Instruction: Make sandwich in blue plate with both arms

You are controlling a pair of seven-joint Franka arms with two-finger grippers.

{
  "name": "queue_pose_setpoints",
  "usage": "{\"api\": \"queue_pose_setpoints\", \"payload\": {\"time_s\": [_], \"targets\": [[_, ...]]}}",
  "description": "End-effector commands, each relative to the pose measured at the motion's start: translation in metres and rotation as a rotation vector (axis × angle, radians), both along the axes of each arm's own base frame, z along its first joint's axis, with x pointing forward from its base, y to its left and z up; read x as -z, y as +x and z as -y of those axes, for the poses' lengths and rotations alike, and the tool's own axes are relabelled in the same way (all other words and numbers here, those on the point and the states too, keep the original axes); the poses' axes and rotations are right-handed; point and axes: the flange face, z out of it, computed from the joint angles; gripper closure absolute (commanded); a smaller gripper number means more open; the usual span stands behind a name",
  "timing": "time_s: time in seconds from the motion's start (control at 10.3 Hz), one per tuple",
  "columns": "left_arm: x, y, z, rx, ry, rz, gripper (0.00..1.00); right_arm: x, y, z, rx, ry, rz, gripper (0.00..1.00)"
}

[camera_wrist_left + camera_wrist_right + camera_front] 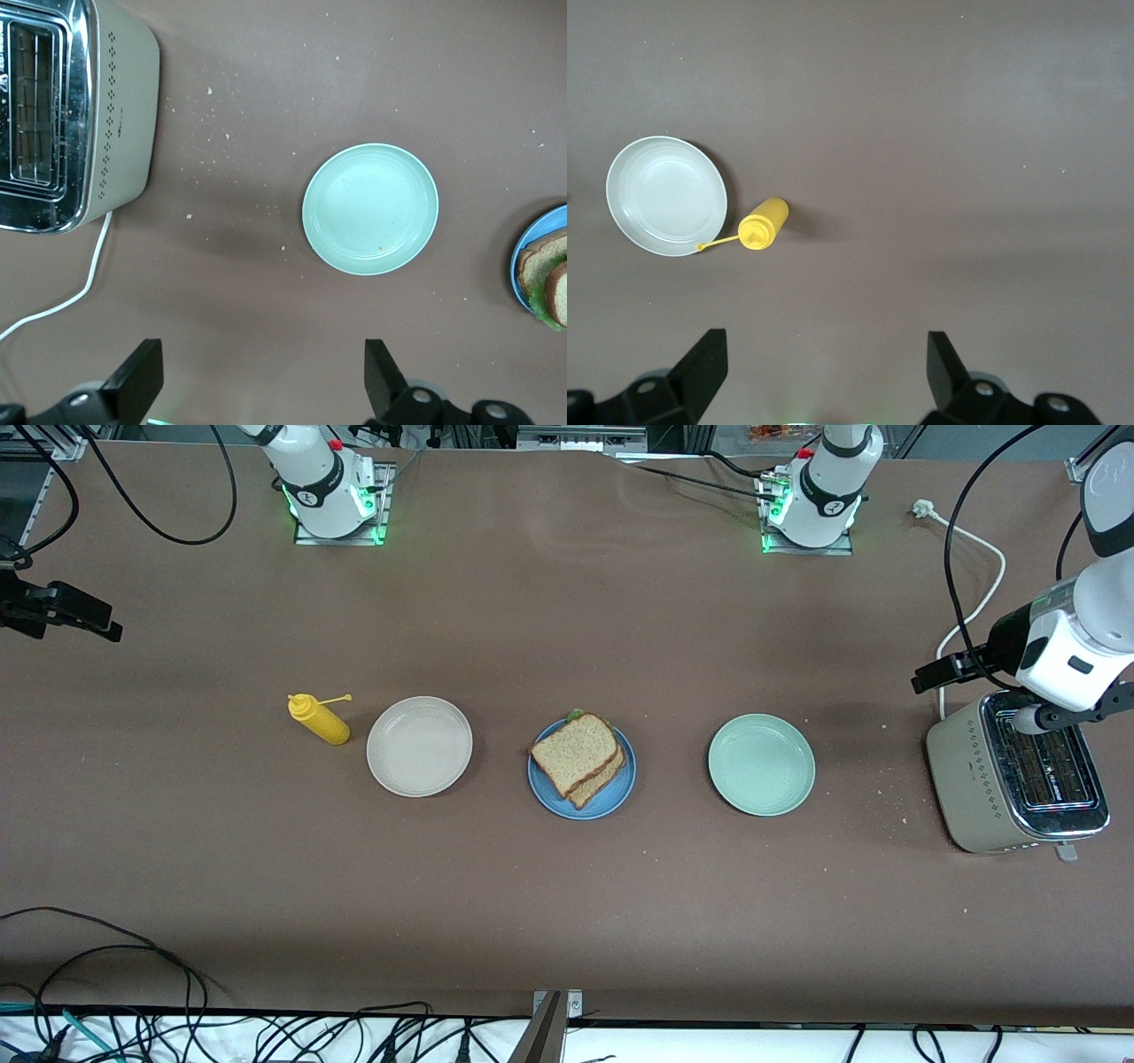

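The sandwich (578, 756) lies on the blue plate (611, 801) at the table's middle: two brown bread slices stacked askew, with a bit of green lettuce (575, 714) showing at the edge farther from the front camera. The plate's rim (519, 257) and the bread (542, 268) show at the edge of the left wrist view. My left gripper (946, 672) is open and empty, up in the air beside the toaster (1014, 784); its own view (261, 381) shows bare table between its fingers. My right gripper (66, 613) is open and empty, raised at the right arm's end of the table (824, 376).
A pale mint-green plate (761, 764) sits between the blue plate and the toaster, and a beige-white plate (419, 746) on the blue plate's right-arm side, both empty. A yellow squeeze bottle (319, 720) lies beside the beige plate. The toaster's white cord (974, 615) trails toward the bases. Crumbs lie near the toaster.
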Motion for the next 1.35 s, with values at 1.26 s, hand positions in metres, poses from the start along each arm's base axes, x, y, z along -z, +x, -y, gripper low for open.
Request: {"api": "queue_pose_setpoints", "payload": {"time_s": [1.26], "targets": [[-0.0067,-0.0213,-0.0023,0.06,-0.022,0.061,0.0,-0.0095,-0.0015,-0.0032,-0.004,-0.012,0.0,0.0]]}}
